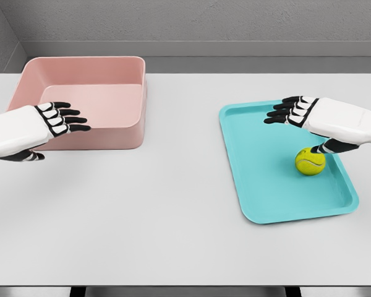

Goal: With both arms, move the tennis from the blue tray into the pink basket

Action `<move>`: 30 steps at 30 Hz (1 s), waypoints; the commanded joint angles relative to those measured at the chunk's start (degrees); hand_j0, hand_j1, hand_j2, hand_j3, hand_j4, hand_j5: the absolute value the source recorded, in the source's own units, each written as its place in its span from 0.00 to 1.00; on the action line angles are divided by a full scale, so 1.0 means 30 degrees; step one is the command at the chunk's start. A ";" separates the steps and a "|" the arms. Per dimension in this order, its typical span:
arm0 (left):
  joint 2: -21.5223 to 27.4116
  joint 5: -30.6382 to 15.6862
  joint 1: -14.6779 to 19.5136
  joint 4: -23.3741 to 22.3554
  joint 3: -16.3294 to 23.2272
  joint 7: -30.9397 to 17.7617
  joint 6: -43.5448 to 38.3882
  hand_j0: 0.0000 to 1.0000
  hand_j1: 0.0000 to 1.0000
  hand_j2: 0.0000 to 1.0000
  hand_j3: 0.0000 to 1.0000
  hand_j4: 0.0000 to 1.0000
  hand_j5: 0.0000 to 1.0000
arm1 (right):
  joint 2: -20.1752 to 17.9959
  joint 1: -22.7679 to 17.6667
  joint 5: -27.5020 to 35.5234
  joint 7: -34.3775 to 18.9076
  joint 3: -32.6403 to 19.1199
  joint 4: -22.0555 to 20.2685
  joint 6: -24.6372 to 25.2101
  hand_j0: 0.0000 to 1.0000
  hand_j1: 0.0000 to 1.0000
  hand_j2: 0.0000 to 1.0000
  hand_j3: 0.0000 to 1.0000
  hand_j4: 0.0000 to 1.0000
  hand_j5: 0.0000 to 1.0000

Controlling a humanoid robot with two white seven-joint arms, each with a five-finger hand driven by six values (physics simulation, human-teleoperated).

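We see the right hand reaching in from the right edge over the blue tray, palm down, its four fingers stretched out flat and pointing left, holding nothing. Its thumb angles down toward the tennis ball and appears to touch the ball's top right side. The ball lies on the tray's right half, just below that hand; being round, it shows us no long axis or facing. Left of the tray, the left hand hovers flat and open, gripping nothing, fingers pointing right, in front of the pink basket, overlapping its near wall. Both sit on the white table.
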State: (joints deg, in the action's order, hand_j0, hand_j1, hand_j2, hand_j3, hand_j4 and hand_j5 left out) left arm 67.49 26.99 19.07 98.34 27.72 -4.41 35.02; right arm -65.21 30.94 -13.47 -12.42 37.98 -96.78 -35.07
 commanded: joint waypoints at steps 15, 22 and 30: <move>0.0002 -0.0120 -0.0088 0.0004 -0.0010 0.0004 -0.0008 1.00 1.00 1.00 1.00 1.00 1.00 | -0.0411 0.0000 0.2264 -0.3830 0.1841 0.2025 0.0023 1.00 1.00 1.00 1.00 1.00 1.00; 0.0002 -0.0091 -0.0117 -0.0025 -0.0010 -0.0025 -0.0008 1.00 1.00 1.00 1.00 1.00 1.00 | 0.0028 0.0117 0.2294 -0.4680 0.1871 0.2143 0.0023 1.00 1.00 1.00 1.00 1.00 1.00; -0.0086 -0.0091 -0.0147 -0.0025 -0.0010 -0.0025 -0.0008 1.00 1.00 1.00 1.00 1.00 1.00 | 0.1375 0.0293 0.1971 -0.4797 0.1900 0.4545 0.0023 0.99 0.99 0.99 0.99 0.99 0.99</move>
State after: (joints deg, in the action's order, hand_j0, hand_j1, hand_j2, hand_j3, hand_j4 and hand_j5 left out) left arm 67.25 27.09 18.63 98.26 27.72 -4.51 35.03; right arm -62.18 31.90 -7.75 -26.65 43.71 -84.82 -35.12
